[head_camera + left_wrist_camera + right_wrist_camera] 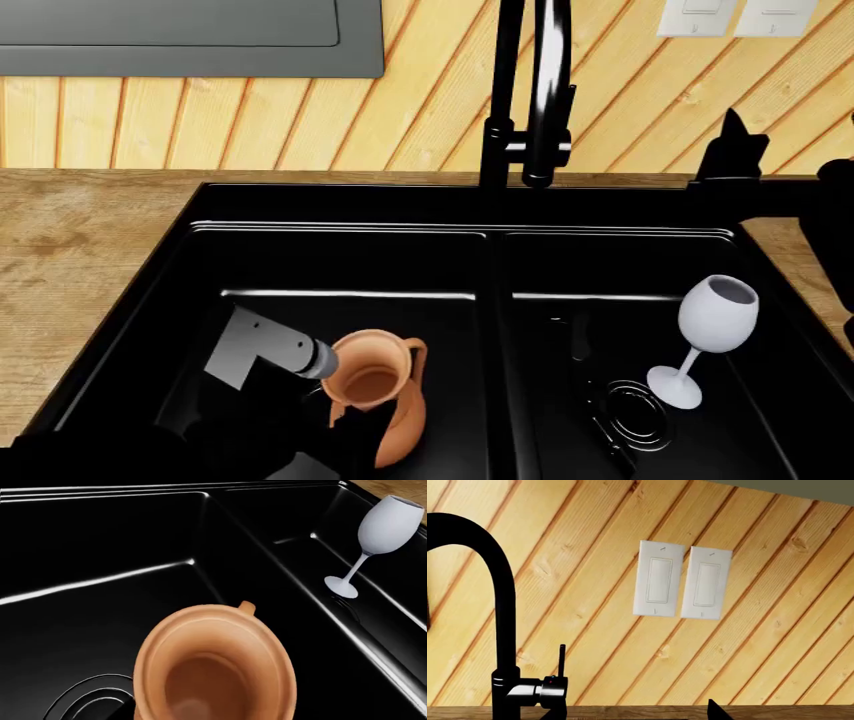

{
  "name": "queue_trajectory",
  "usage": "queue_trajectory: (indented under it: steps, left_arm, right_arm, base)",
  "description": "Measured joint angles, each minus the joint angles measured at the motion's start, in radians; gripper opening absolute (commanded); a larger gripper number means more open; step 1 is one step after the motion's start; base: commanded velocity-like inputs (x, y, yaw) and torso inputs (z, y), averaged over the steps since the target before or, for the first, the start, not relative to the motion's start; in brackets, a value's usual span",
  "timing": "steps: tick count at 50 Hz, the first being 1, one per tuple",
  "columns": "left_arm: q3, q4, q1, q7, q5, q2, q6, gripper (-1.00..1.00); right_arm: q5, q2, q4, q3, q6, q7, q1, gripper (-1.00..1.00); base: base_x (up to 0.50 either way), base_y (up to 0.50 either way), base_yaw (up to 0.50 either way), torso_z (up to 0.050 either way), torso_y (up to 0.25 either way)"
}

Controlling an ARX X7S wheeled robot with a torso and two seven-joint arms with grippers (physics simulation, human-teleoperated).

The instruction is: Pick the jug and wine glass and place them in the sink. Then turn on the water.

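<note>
The terracotta jug stands about upright in the left basin of the black sink. My left gripper is shut on its upper part. In the left wrist view the jug's open mouth hides the fingers. The pale wine glass leans on its foot in the right basin by the drain, free of both grippers, and also shows in the left wrist view. My right gripper is open and empty above the counter behind the sink, to the right of the black faucet. Two fingertips show in the right wrist view.
The faucet's thin lever rises from its chrome body. Two white wall switches sit on the wood-panelled wall. A wooden counter surrounds the sink, and a ringed drain lies in the right basin.
</note>
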Motion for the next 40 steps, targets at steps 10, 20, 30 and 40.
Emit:
queue_trajectory:
  steps: [10,20,30,40]
  left_arm:
    - [0.020,-0.001,-0.024,-0.017,-0.005,-0.010,-0.042,1.00]
    - [0.031,0.000,-0.072,-0.052,-0.032,-0.027,-0.097,1.00]
    - [0.028,0.021,-0.116,-0.104,-0.091,-0.063,-0.140,1.00]
    - [0.008,0.054,-0.146,-0.161,-0.165,-0.126,-0.162,1.00]
  right_arm:
    - [0.002,0.000,-0.003,-0.001,0.002,0.000,0.003,1.00]
    - [0.004,0.000,-0.005,0.000,0.005,-0.002,0.008,1.00]
    - [-0.001,-0.005,0.002,-0.005,0.009,-0.008,0.016,1.00]
    - [-0.008,-0.014,0.011,-0.012,0.015,-0.014,0.029,1.00]
  base:
    - [0.00,0.00,0.00,0.000,0.000]
    - [0.00,0.00,0.00,0.000,0.000]
    - [0.00,0.00,0.00,0.000,0.000]
    - [0.00,0.00,0.00,0.000,0.000]
